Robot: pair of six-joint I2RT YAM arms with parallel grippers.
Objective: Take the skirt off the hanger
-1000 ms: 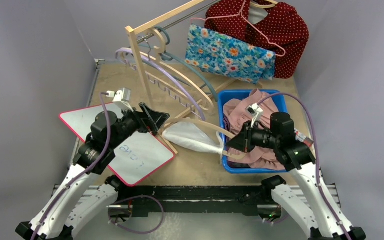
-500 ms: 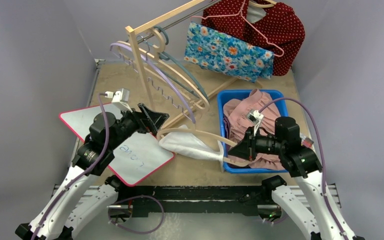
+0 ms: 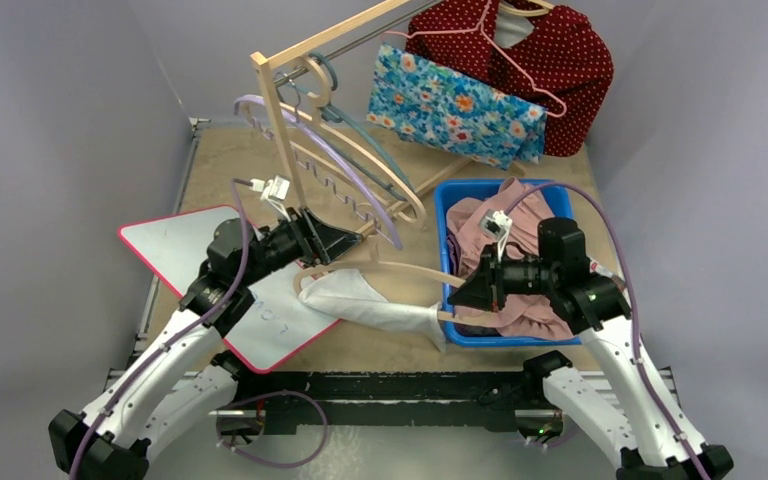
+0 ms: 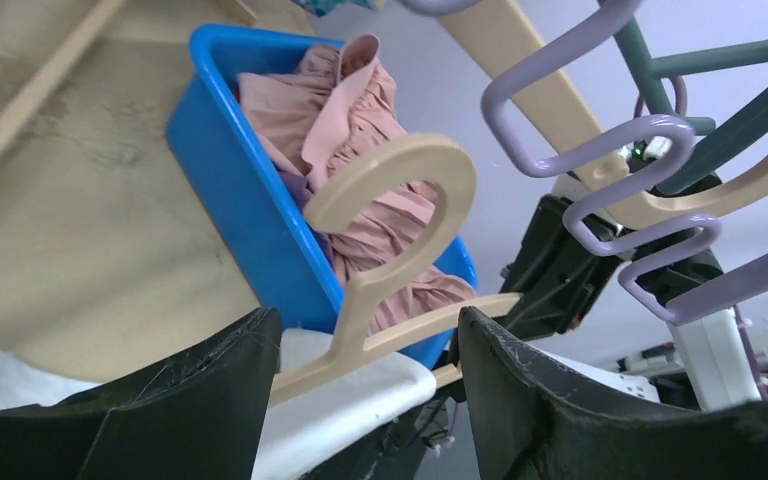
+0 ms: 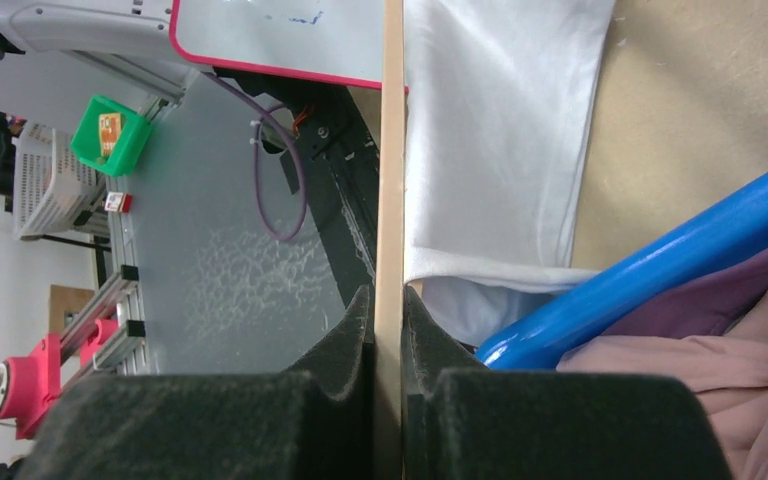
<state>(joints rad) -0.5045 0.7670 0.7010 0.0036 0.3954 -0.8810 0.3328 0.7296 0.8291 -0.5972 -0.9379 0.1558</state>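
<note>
**A:** Is the skirt off yet?

**B:** No. The white skirt (image 3: 375, 303) is still on the beige hanger (image 4: 358, 305). The two are held up together above the worktop (image 3: 390, 350) between the arms, with the right end near the corner of the blue bin (image 3: 505, 338).

**A:** Who has hold of what?

**B:** The right jaws are pinched tight on the hanger's thin bar at its right end. The wrist view shows the bar squeezed between them, with the skirt's white cloth just past the grip. The left jaws stand apart, one on either side of the hanger's neck below the hook, over the skirt's left end. Nothing looks gripped there.

**A:** So what counts as done?

**B:** By my reading, only the setting-up. The hanger is pinned on one side and the other arm is in place at the hook end. The separation itself has not begun, since the cloth lies along the hanger for most of its length.

**A:** And what's left?

**B:** Nearly all of it. I'd say the left jaws need to close on wood rather than cloth. Then they hold the hanger while the right jaws let go of the bar and take the skirt. The spare hangers on the rack (image 3: 278, 130) are close by, so the hook might snag on them.
</note>
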